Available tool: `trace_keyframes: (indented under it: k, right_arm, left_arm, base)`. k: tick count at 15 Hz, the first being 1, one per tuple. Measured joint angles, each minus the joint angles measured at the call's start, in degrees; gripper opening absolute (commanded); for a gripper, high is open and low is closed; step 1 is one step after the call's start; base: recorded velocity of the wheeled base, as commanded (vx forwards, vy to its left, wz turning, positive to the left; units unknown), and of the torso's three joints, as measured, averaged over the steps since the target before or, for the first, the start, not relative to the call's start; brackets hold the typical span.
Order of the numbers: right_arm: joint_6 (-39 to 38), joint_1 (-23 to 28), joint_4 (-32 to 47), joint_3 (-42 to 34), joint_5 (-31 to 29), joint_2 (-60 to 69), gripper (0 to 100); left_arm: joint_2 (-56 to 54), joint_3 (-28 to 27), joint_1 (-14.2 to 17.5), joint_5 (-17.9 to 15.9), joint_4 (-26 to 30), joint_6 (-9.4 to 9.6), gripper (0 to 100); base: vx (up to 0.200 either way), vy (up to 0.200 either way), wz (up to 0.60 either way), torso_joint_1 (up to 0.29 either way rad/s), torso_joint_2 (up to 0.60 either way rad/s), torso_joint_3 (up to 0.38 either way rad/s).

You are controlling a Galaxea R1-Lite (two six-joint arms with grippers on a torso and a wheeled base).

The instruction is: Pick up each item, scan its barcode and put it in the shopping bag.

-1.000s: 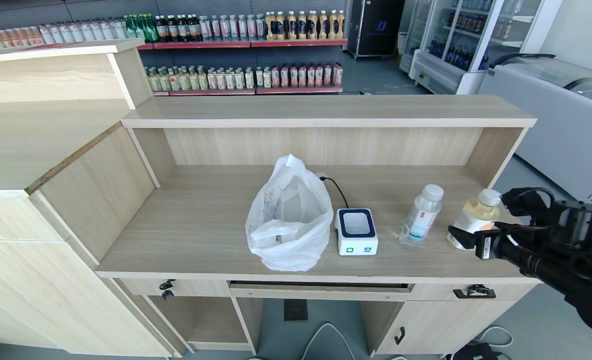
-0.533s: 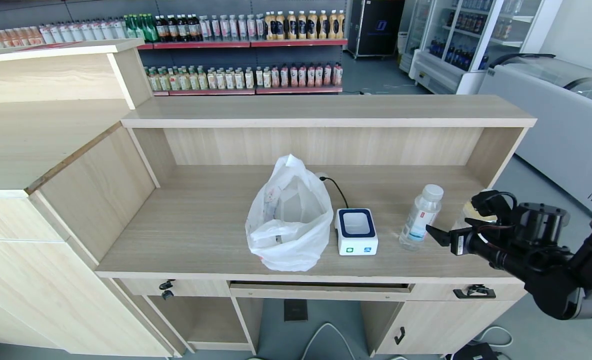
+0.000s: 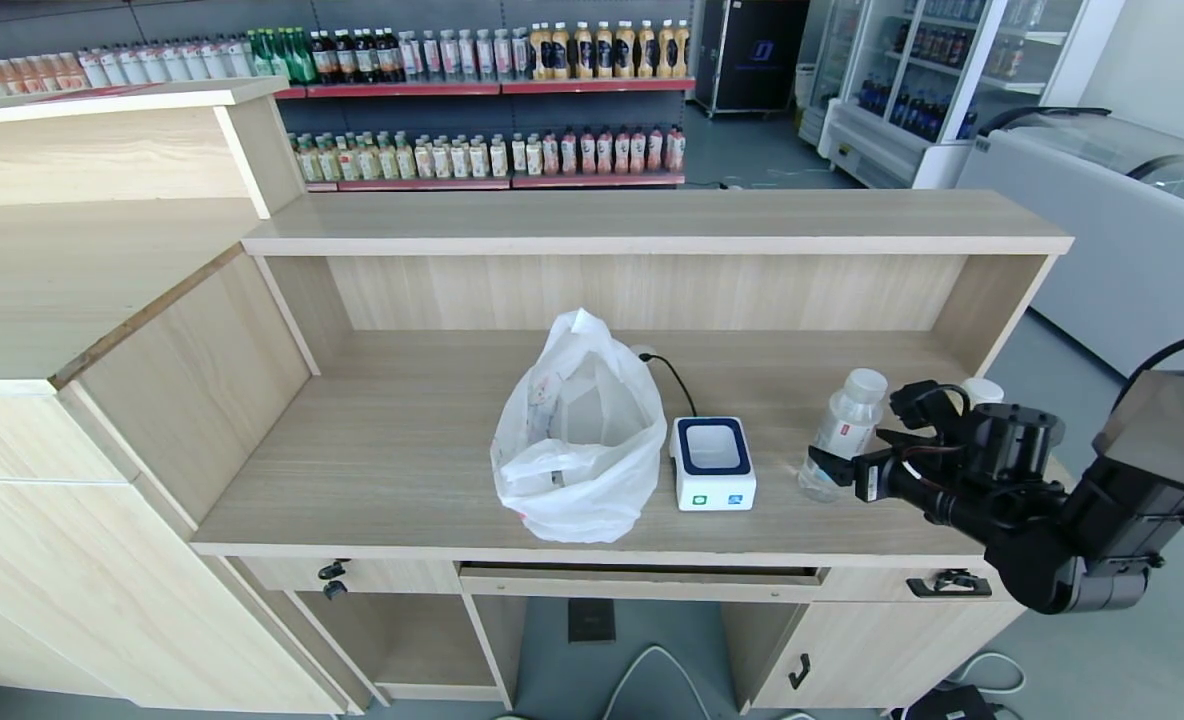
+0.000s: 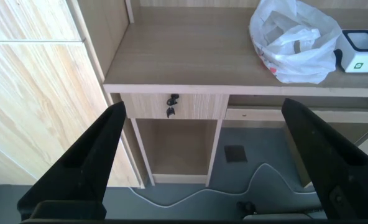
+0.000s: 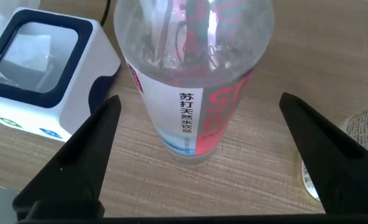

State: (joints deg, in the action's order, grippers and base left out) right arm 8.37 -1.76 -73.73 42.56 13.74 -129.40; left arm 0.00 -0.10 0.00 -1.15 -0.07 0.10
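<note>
The clear water bottle [image 3: 842, 432] stands upright on the counter [image 3: 402, 460], cap up and long axis vertical. It is just ahead of the right gripper [image 5: 199, 106], whose fingers are spread wide to either side and hold nothing. Beyond the bottle from that gripper sits the scanner [image 3: 713, 463], then the shopping bag [image 3: 577, 435]. There is bare counter behind the bottle, and the front edge is near. The left gripper [image 4: 204, 106] hangs released, spread wide, in front of the counter.
</note>
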Motion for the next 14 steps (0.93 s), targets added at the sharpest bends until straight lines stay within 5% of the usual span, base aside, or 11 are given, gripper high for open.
trace_keyframes:
  k: [14]
  right_arm:
    - [0.3,-3.2,-0.4,10.1,1.3,-7.0,100]
  left_arm:
    - [0.0,0.0,0.0,0.0,0.0,-0.02,100]
  base:
    - [0.000,0.000,0.00,0.000,0.00,0.000]
